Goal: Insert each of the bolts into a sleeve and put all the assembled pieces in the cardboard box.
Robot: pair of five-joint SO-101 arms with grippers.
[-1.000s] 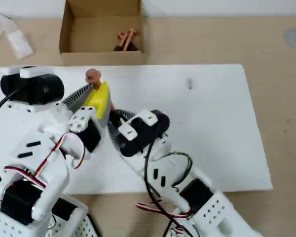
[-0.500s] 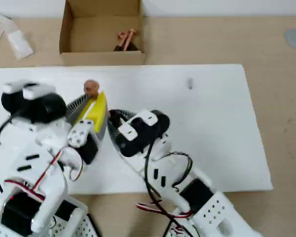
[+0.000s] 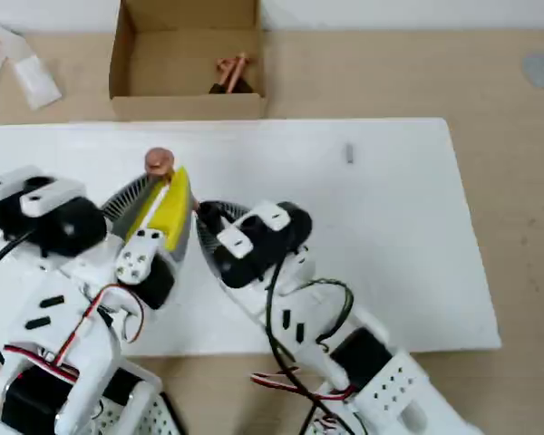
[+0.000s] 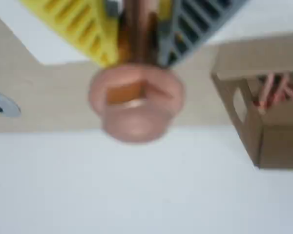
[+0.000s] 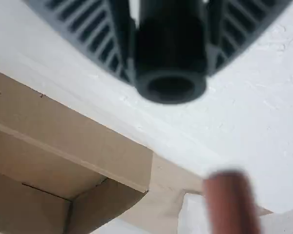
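Bolt [image 4: 134,102], copper, is pinched by its shank in the left gripper [image 4: 136,44] at the near side of the cardboard box [image 3: 186,107]; the right gripper [image 5: 171,48] clasps a black sleeve [image 5: 172,85] beside it, seemingly unaligned, so square both axes before pushing.

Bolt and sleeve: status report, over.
Left gripper jaws shut on bolt. Right gripper jaws shut on sleeve. Bolt and sleeve apart, not yet joined. Cardboard box holds copper pieces.
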